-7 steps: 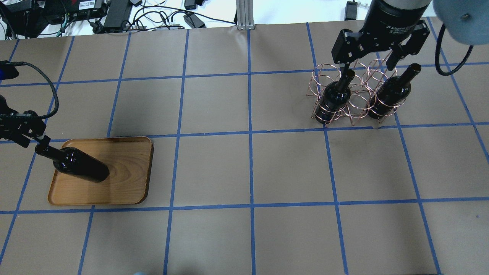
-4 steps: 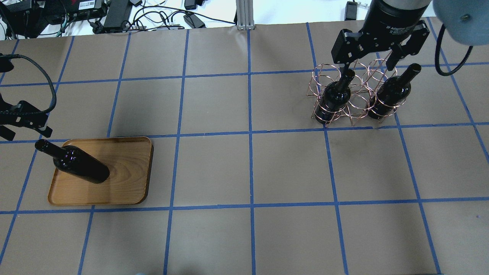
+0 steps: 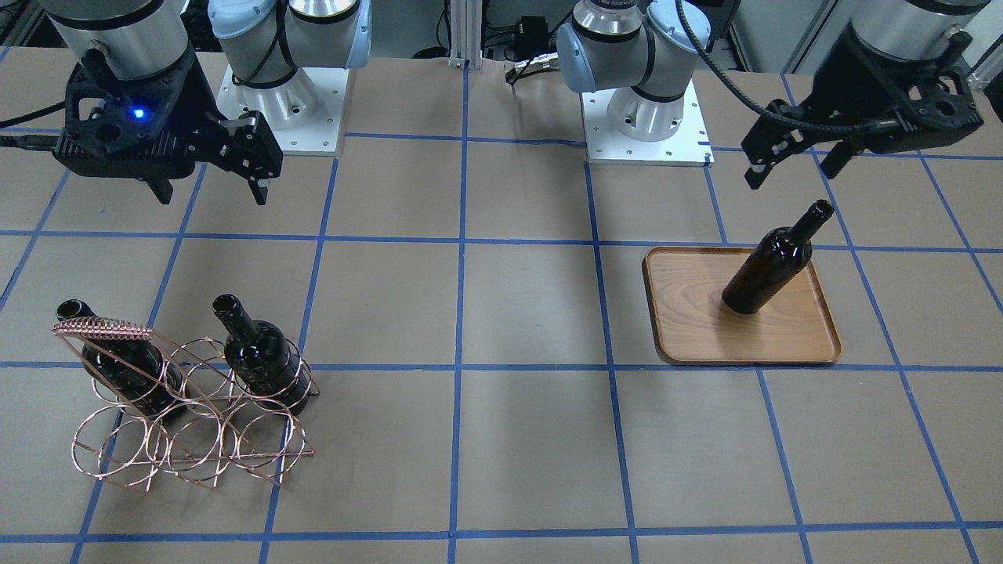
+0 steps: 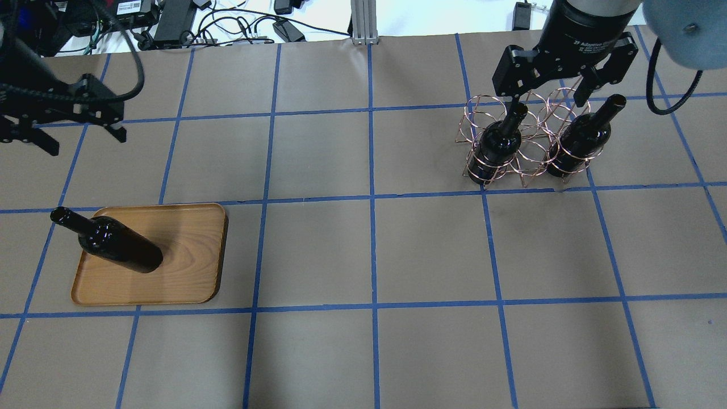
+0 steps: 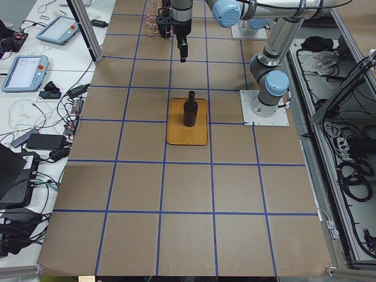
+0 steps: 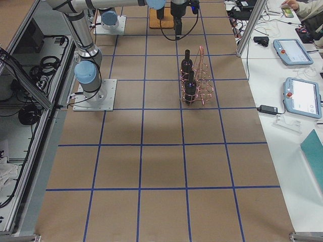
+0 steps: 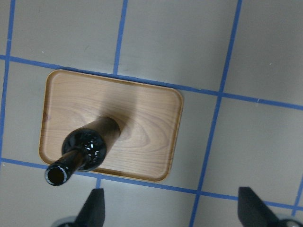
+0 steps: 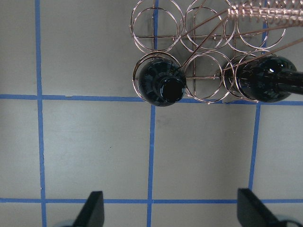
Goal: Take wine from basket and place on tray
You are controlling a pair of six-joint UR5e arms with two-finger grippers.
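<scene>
Tray [image 4: 187, 267]: holds one wine bottle [image 4: 122, 250], standing upright on the wood, touched by nothing. Basket [image 3: 102, 327]: holds two bottles, necks up, one [image 4: 500, 145] and the other [image 4: 579, 142] in the end rings of the row nearest the robot, one ring between them. Left claw [image 4: 85, 142]: fingers spread, empty, above the table and apart from the tray. Right claw [image 4: 548, 102]: fingers spread, empty, above the basket's robot side. Count: three bottles, one tray, one basket.

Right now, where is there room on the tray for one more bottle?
Bare wood on the tray lies on both sides of the wine bottle standing mid-tray, out to the rim. The basket is crowded: wire rings and two bottles.
</scene>
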